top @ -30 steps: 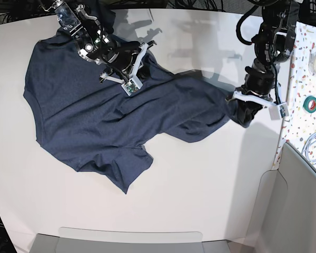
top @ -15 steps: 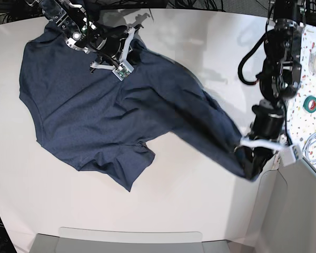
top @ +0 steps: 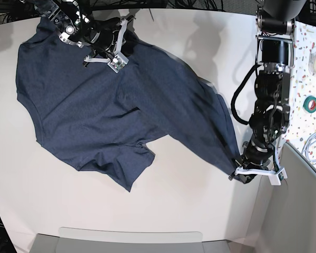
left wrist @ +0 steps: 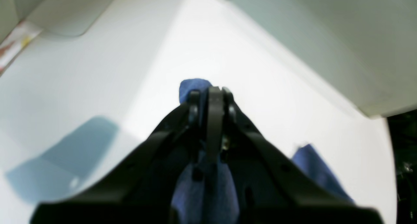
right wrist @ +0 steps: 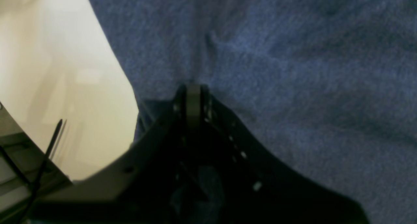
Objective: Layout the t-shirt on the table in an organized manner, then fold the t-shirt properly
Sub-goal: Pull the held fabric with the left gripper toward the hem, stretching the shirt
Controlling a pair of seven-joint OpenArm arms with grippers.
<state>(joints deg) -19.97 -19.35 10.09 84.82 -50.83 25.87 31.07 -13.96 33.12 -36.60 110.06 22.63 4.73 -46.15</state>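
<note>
A dark navy-blue heathered short-sleeved cloth t-shirt (top: 100,116) lies spread across the large smooth white tabletop (top: 189,211), its bulk at the left of the base view. At upper left the right gripper (top: 106,57) is clamped tight on the shirt's top edge; since a second ago it has drawn up and leftward toward the table's far edge, taking the cloth with it. The right wrist view shows its black jaws pressed together with blue fabric bunched below the tips and flat cloth filling the frame beyond.

From there a long band of fabric runs diagonally down to the right. At lower right the left gripper (top: 253,171) pinches the shirt's end, jaws nearly closed with a tuft of blue poking out past the tips (left wrist: 195,87) in the left wrist view. A second ago this gripper held the cloth higher up, near mid-table on the right; it has since swung down to the near right edge of the table, stretching the shirt out. Beyond it sits a speckled confetti-patterned surface (top: 305,68).
</note>
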